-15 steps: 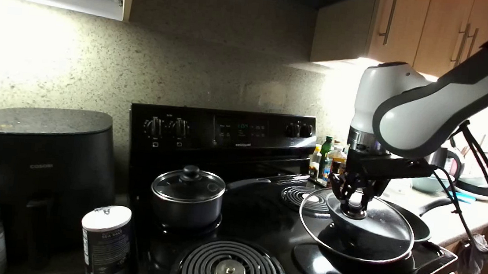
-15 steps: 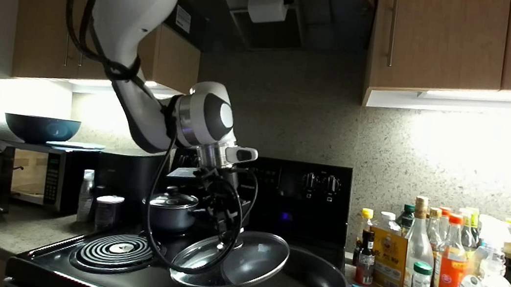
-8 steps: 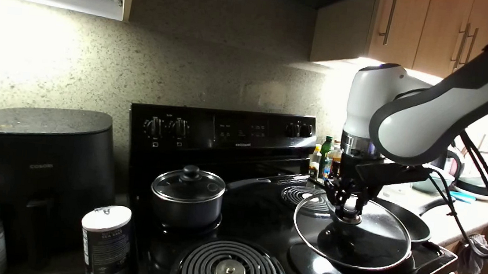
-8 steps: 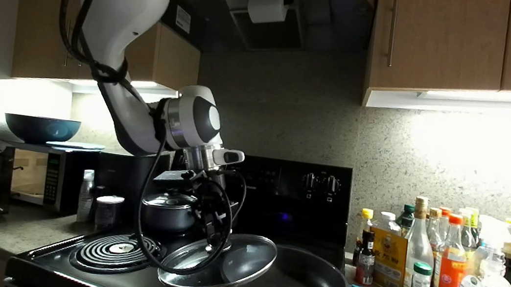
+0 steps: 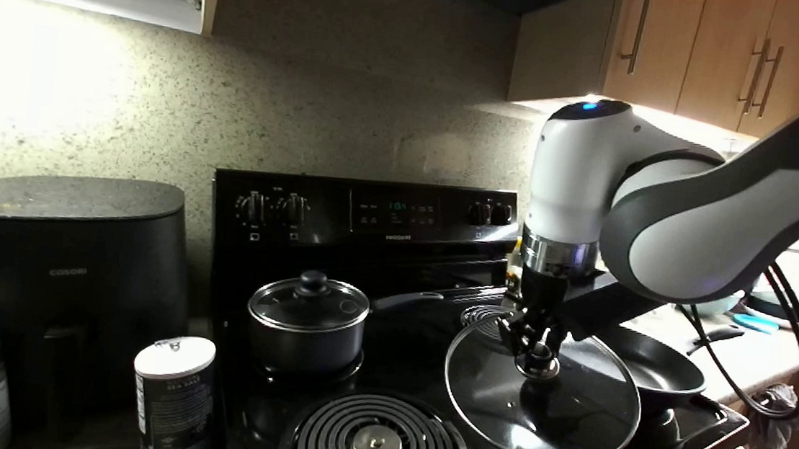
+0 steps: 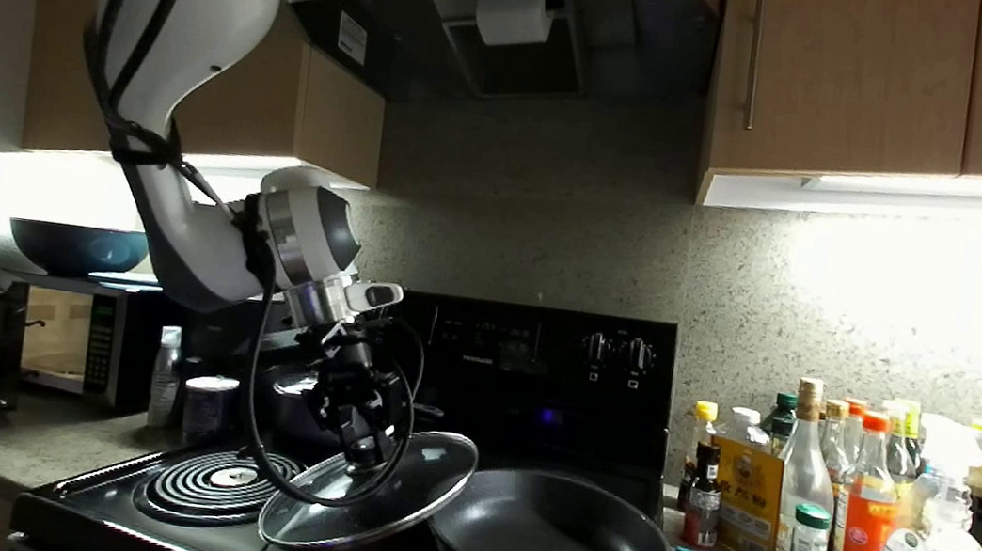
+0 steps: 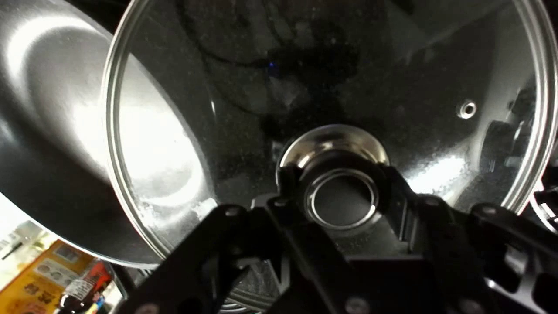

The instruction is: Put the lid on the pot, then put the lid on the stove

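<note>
My gripper (image 7: pixel 342 185) is shut on the knob of the lid (image 7: pixel 244 83), a round clear glass dome with a steel rim. In an exterior view the lid (image 6: pixel 425 490) hangs tilted, its side near the pan higher. Whether its low edge touches the stove (image 5: pixel 424 360) I cannot tell. The pot, a wide black frying pan (image 6: pixel 546 544), rests uncovered on the stove, its long handle over the counter. The lid (image 5: pixel 570 424) is beside the pan (image 5: pixel 652 359), overlapping its edge in the pictures. The gripper (image 5: pixel 538 356) stands above the lid's middle, the fingers around the knob.
A smaller deep pot (image 5: pixel 306 339) with its own lid sits on a rear burner. A bare coil burner (image 5: pixel 376 447) lies at the front. The salt canister (image 5: pixel 174 400) and air fryer (image 5: pixel 62 274) stand beside the stove. Several bottles (image 6: pixel 863 514) crowd the counter past the pan.
The arm has carried the lid sideways off the frying pan, toward the front coil burner. More of the pan's inside now shows. The grip on the knob is unchanged.
</note>
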`<state>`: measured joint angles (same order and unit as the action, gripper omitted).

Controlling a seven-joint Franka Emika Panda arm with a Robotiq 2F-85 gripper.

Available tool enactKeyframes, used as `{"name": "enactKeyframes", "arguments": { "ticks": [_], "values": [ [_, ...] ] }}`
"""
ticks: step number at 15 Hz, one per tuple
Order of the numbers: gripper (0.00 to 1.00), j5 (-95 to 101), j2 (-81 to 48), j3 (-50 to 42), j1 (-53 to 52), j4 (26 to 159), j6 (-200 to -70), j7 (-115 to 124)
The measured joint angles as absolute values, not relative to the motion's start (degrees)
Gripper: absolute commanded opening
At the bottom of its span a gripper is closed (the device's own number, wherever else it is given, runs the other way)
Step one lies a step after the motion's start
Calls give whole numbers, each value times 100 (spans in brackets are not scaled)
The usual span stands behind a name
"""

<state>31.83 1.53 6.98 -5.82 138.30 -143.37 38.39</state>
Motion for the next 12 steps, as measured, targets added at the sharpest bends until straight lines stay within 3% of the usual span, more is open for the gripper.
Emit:
{"name": "enactKeyframes", "arguments": {
  "ticks": [4,5,8,9,12],
  "values": [
    [25,3660,154,966,-849,13882,-14341,4076],
    [50,3688,154,998,-880,13882,-14342,4082],
    [50,3689,152,1005,-910,13882,-14343,4082],
    [25,3689,151,1002,-910,13882,-14343,4082],
    [25,3689,94,1016,-922,13883,-14343,4068]
  ]
}}
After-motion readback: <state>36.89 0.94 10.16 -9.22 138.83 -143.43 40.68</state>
